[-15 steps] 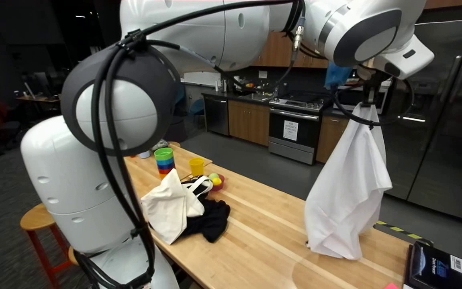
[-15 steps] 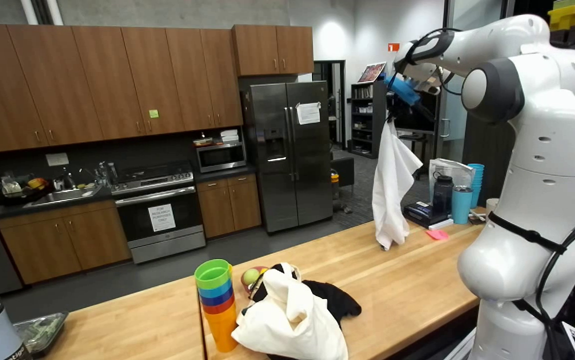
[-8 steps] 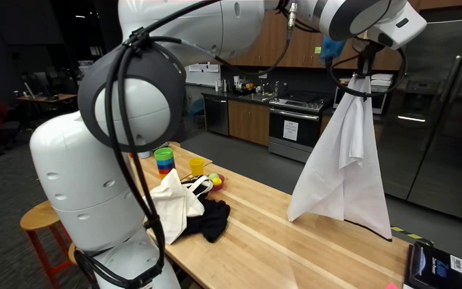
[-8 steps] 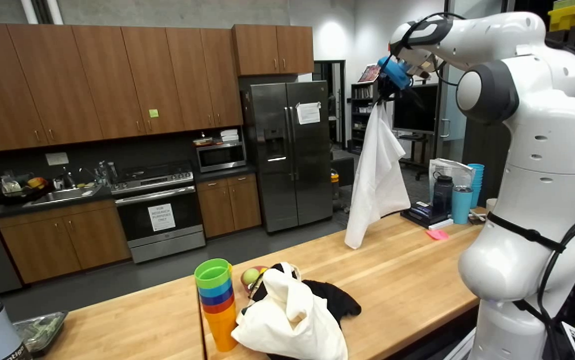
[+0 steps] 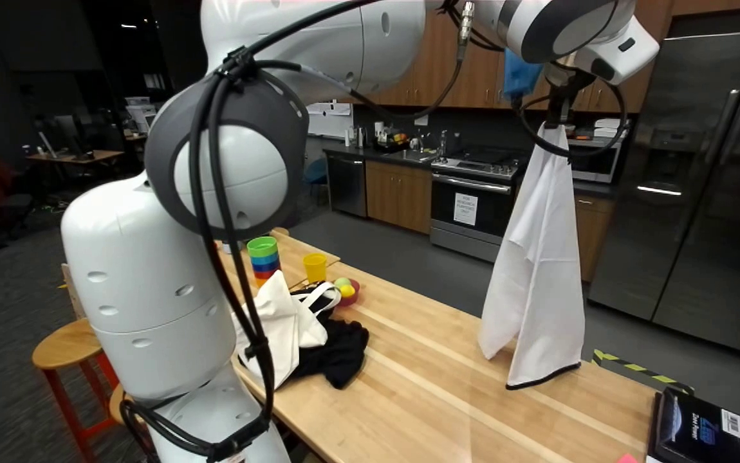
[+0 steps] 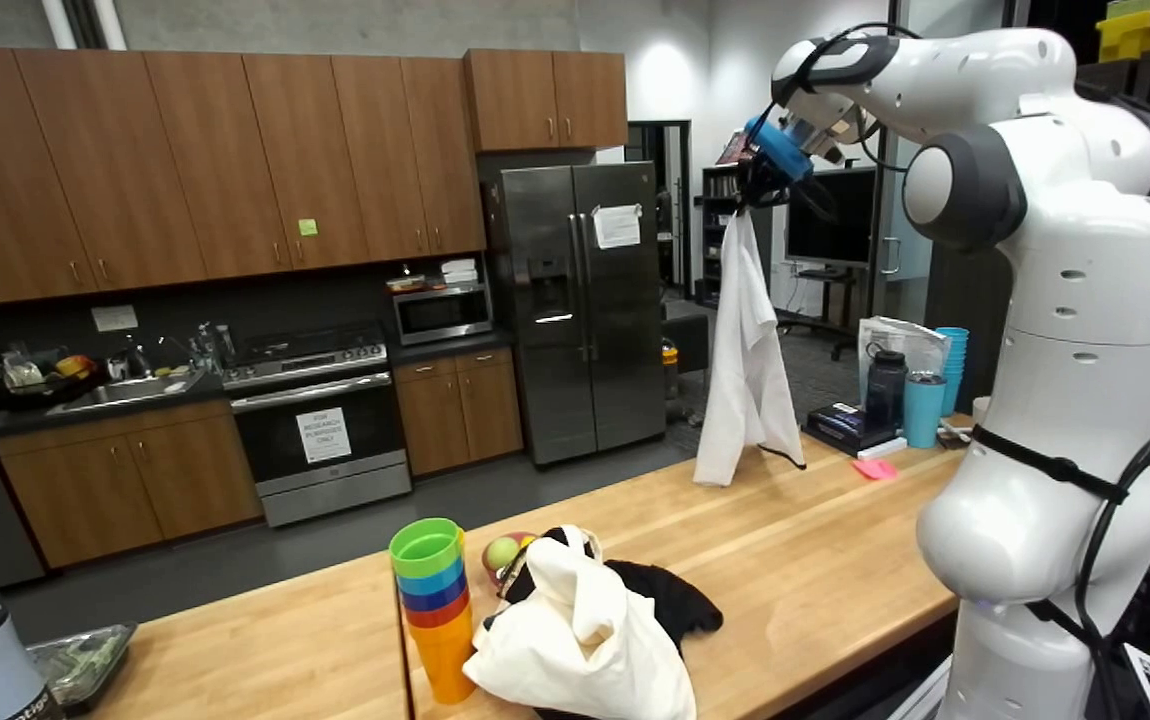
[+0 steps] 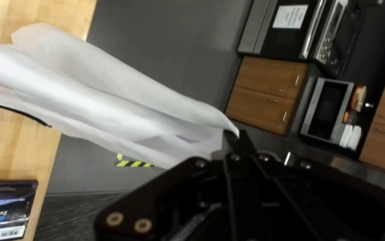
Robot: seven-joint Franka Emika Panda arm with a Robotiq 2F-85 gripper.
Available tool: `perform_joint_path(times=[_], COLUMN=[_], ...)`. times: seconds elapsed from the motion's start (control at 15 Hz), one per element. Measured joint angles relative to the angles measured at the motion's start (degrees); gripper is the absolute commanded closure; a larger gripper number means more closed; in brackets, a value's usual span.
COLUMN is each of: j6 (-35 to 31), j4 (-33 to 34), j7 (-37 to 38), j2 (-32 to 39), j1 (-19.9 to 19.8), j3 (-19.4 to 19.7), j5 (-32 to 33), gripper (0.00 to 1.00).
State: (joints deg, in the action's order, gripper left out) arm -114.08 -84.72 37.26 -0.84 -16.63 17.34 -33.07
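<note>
My gripper (image 5: 555,121) is high above the wooden table in both exterior views, shut on the upper end of a white cloth (image 5: 540,270). In the wrist view the shut fingertips of the gripper (image 7: 235,135) pinch a corner of the white cloth (image 7: 88,97), which stretches away toward the table. The cloth drapes down in long folds, and a dark strip edges part of its lower hem. In an exterior view the gripper (image 6: 743,203) has the cloth (image 6: 747,370) below it; whether the hem touches the tabletop I cannot tell.
On the table (image 5: 421,360) lie a cream tote bag (image 5: 277,328) and black fabric (image 5: 338,350). Stacked coloured cups (image 6: 435,610), a yellow cup (image 5: 315,267) and a red bowl (image 5: 352,294) stand nearby. A black box (image 5: 701,424), dark bottle (image 6: 885,390) and blue tumbler (image 6: 925,410) occupy the far end.
My gripper has risen a little and moved left in both exterior views, carrying the cloth. The cloth has swung and spread out, then narrowed again, and its dark-edged hem has come into view.
</note>
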Motion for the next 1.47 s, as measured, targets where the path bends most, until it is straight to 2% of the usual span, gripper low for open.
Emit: perform_joint_path(times=[0.2,0.4,0.8,1.07,1.47], j6=[9.79,22.47,46.89,52.53,51.15], j4=[-0.23,-0.12,0.7,-12.66,-34.51], j7=[-4.13,-6.29,-6.76,-8.92,-11.73], j2=[0.07,0.1,1.0,-3.78,-11.5], j1=[-0.9,-2.42,-4.89,-3.59,0.03], j3=[1.01,2.46,4.42,2.64,-4.18], j5=[-3.67,-6.99,-13.41,-12.55,-7.05], gripper=[1.0,1.0,1.0,1.0,1.0])
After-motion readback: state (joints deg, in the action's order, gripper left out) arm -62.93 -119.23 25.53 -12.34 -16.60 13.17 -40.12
